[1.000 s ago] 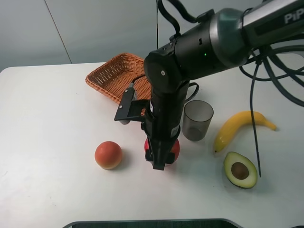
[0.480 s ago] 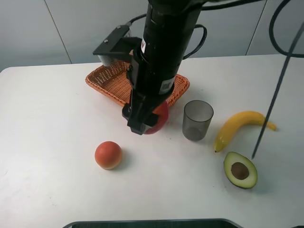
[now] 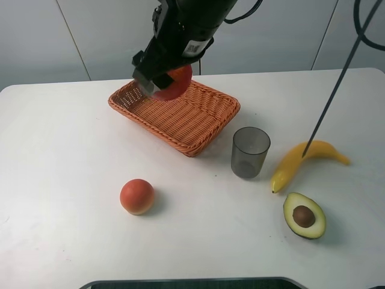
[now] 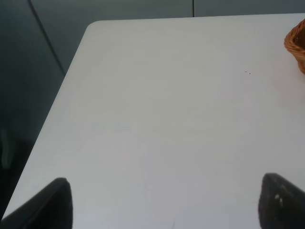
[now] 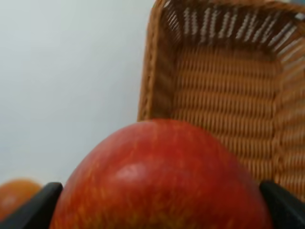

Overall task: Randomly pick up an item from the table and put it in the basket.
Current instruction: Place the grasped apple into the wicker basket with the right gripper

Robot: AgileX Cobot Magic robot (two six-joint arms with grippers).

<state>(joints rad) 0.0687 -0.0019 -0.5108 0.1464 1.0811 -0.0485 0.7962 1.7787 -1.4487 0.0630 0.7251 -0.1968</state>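
Note:
My right gripper [image 3: 161, 83] is shut on the red apple [image 3: 174, 83] and holds it in the air above the back left part of the orange-brown wicker basket [image 3: 198, 129]. In the right wrist view the apple [image 5: 162, 176] fills the lower frame between the two fingertips, with the basket [image 5: 224, 109] beyond it. The basket stands at the back middle of the white table [image 3: 66, 156]. My left gripper [image 4: 164, 202] is open over bare table near its corner, with only a bit of basket rim [image 4: 296, 45] in that view.
A smaller orange-pink round fruit [image 3: 137, 196] lies at the front left. A grey translucent cup [image 3: 250, 152] stands just right of the basket. A banana [image 3: 304, 161] and a halved avocado [image 3: 304, 215] lie at the right. A black cable [image 3: 337, 84] hangs over the banana.
My right gripper has lifted the apple from the table in front of the basket and carried it up and back, to above the basket's back left part.

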